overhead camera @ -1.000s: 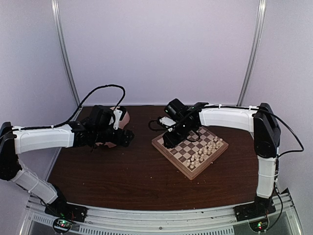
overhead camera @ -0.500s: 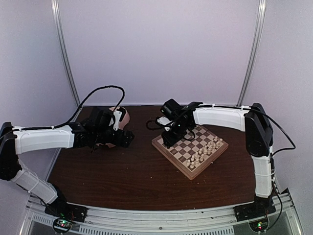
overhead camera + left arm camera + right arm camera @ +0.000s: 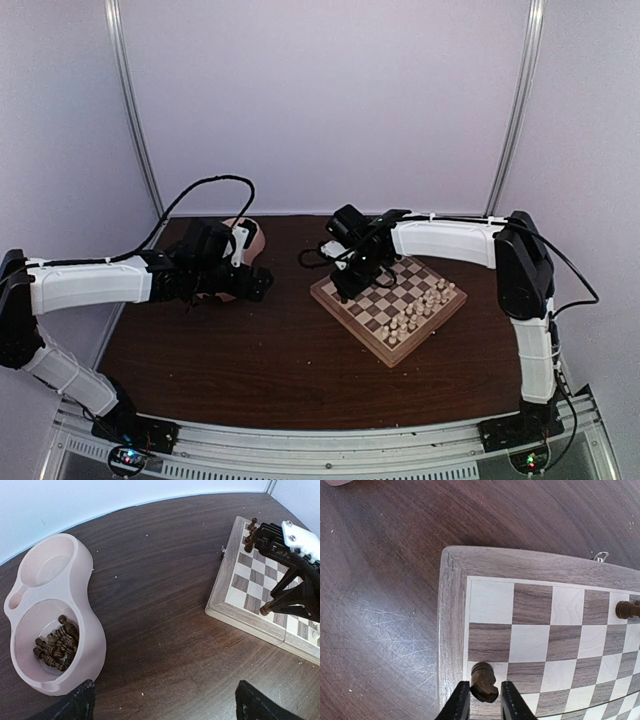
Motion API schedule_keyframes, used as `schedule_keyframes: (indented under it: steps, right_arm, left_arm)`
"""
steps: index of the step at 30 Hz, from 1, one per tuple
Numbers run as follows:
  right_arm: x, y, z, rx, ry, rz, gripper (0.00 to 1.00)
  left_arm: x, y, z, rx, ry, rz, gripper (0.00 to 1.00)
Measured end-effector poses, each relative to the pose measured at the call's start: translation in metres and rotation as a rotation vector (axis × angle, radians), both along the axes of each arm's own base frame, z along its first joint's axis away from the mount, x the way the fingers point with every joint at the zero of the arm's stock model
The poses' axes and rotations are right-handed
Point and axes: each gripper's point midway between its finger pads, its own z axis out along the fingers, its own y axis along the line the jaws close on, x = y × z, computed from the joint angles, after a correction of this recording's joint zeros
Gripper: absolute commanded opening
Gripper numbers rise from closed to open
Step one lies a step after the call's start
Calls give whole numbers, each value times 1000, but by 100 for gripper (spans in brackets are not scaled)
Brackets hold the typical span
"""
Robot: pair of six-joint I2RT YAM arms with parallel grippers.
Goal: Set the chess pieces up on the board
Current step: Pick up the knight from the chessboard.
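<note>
The right claw (image 3: pixel 485 701) is down at the corner of the board (image 3: pixel 451 630) that faces the pink double bowl (image 3: pixel 92 630). Its two fingers are drawn in narrowly on either side of one dark chessman (image 3: pixel 484 681). A small gap still shows between it and the right-hand pad. That piece is at a pale square in the outermost column, right beside the tan border. Two more dark pieces (image 3: pixel 251 530) stand at the board's far corner. The pale chessmen (image 3: pixel 420 310) are crowded along the opposite side.

The left claw (image 3: pixel 167 704) hangs over the dark wooden surface (image 3: pixel 160 605) near the bowl, its fingers spread wide and holding nothing. The remaining heap of dark chessmen (image 3: pixel 55 647) lies in the bowl's nearer, larger compartment. The bowl sits well apart from the board.
</note>
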Motion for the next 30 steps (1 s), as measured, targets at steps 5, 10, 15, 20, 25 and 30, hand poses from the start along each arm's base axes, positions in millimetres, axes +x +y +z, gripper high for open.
schedule_keyframes:
  steps: [5,10,15,20,25,30]
  right_arm:
    - [1,-1,0,-4,-7,-1,23]
    - [2,-1,0,-6,-9,0,29]
    - [1,-1,0,-6,-9,1,29]
    - [1,-1,0,-6,-9,2,28]
    - [1,-1,0,-8,-7,4,28]
    - [3,2,1,-8,-11,14,23]
  left_arm:
    - [0,1,-1,7,0,6,98]
    - [0,2,-1,10,0,9,98]
    - [0,2,-1,10,1,10,98]
    - [0,3,-1,14,4,10,98]
    - [0,3,-1,18,7,11,98]
    - [0,4,-1,25,9,15,97]
